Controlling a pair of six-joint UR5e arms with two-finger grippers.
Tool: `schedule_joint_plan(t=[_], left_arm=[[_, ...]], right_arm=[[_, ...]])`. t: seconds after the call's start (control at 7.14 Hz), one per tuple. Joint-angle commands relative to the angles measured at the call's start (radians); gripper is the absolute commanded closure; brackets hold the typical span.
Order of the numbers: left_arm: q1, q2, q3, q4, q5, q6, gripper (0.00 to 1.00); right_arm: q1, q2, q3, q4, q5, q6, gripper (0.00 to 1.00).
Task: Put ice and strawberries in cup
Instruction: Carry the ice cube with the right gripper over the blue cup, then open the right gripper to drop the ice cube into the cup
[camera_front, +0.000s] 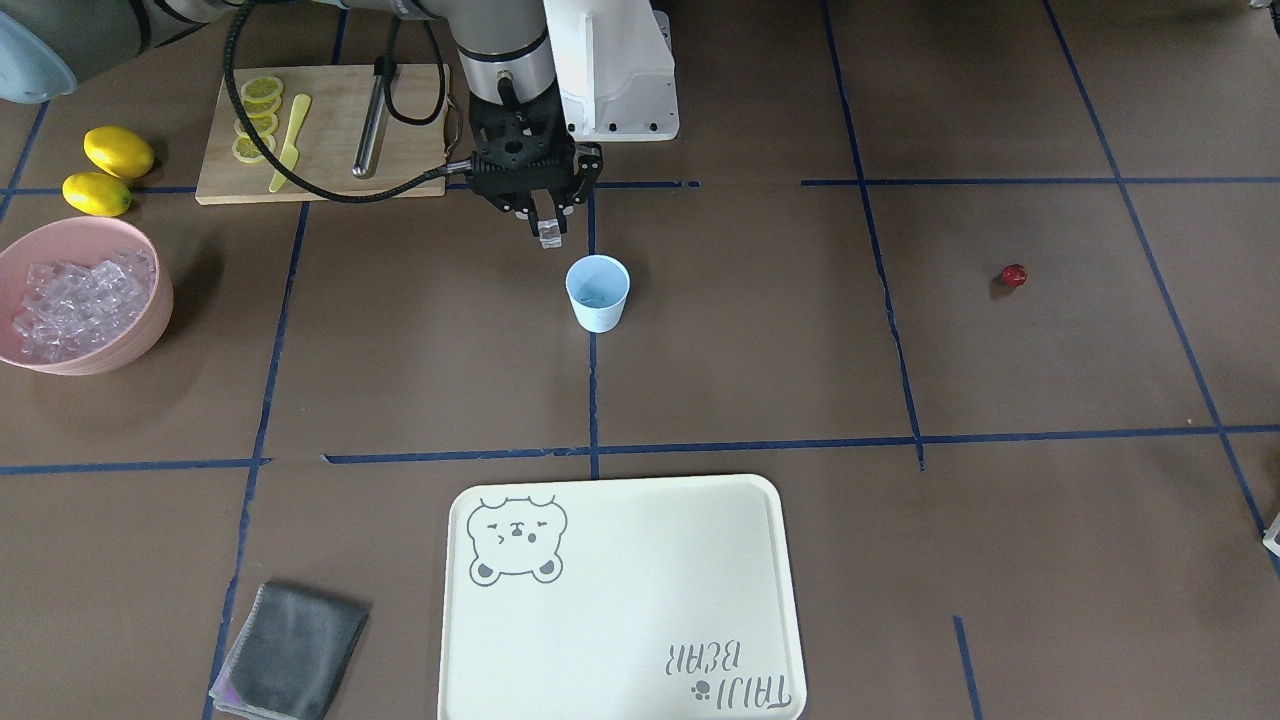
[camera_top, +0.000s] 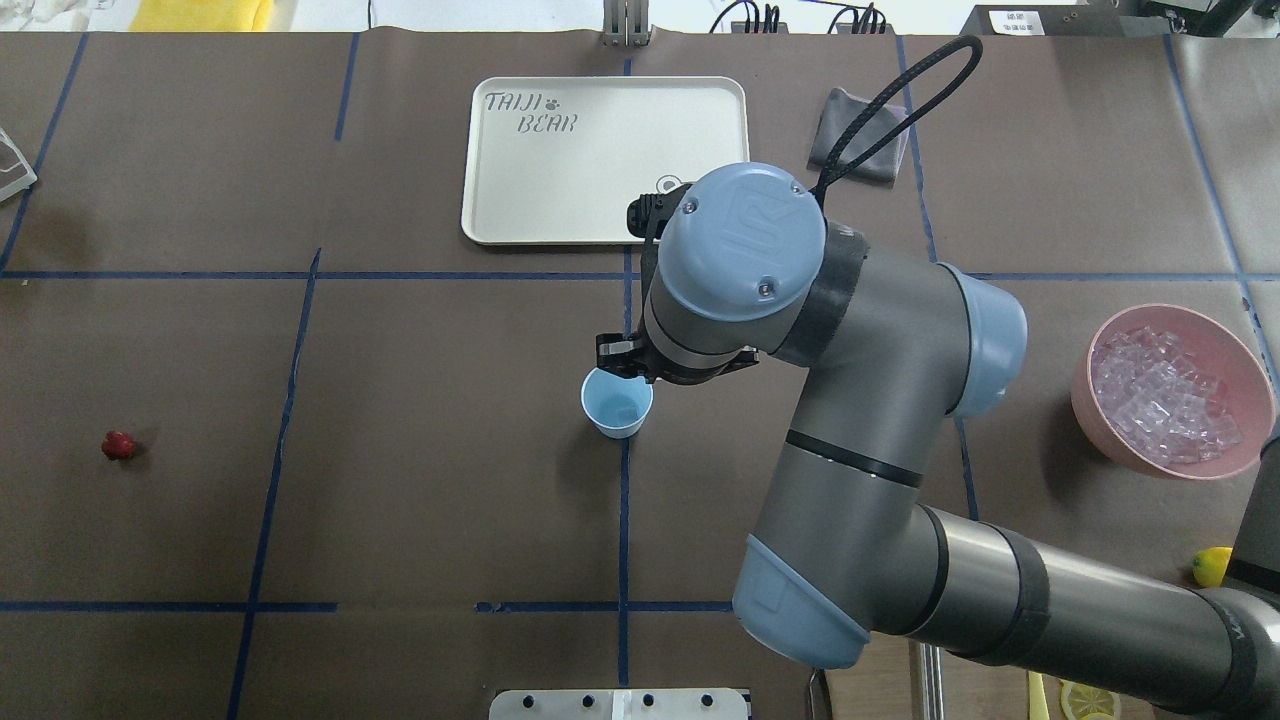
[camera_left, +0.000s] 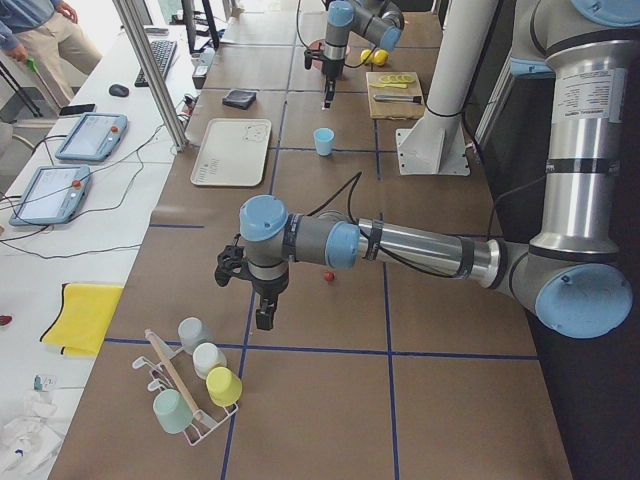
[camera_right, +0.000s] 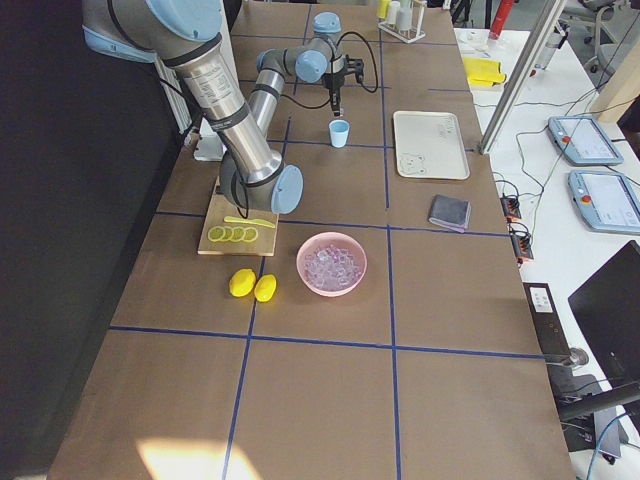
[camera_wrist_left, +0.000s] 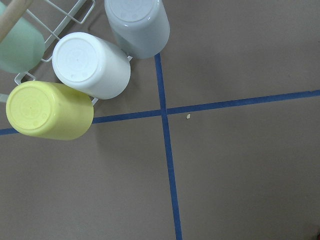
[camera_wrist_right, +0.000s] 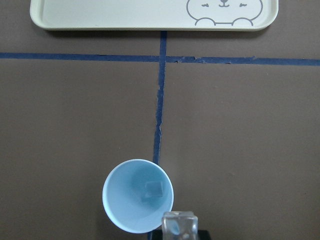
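Note:
The light-blue cup (camera_front: 598, 293) stands upright at the table's middle and shows from above in the right wrist view (camera_wrist_right: 138, 196), with one ice cube (camera_wrist_right: 154, 189) lying inside it. My right gripper (camera_front: 549, 228) is shut on a clear ice cube (camera_front: 551, 236), held above the table just beside the cup's rim on the robot's side; the held cube also shows in the right wrist view (camera_wrist_right: 180, 227). The strawberry (camera_front: 1014, 275) lies alone on the table far off on my left side. My left gripper (camera_left: 262, 318) hangs near it; I cannot tell if it is open.
A pink bowl (camera_front: 150, 330) heaped with ice (camera_front: 80, 305) stands on my right side. Two lemons (camera_front: 118, 152) and a cutting board (camera_front: 320, 130) with lemon slices lie behind it. A cream tray (camera_front: 620, 590) and grey cloth (camera_front: 290, 650) lie beyond the cup. A cup rack (camera_left: 195, 385) stands by my left gripper.

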Motion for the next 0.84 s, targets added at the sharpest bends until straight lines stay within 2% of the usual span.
schedule_joint_plan(t=[0.0,0.28,0.56,0.7], left_arm=[[0.001,0.000,0.001,0.000,0.000,0.000,0.00],[0.001,0.000,0.001,0.000,0.000,0.000,0.00],[0.001,0.000,0.001,-0.001,0.000,0.002,0.00],[0.001,0.000,0.001,-0.001,0.000,0.000,0.00]], right_arm=[[-0.048,0.034,-0.096,0.030,-0.055,0.026,1.00],[-0.060,0.042,-0.156,0.082,-0.065,0.043,1.00],[-0.074,0.045,-0.158,0.082,-0.079,0.045,0.98],[-0.074,0.045,-0.159,0.084,-0.079,0.043,0.65]])
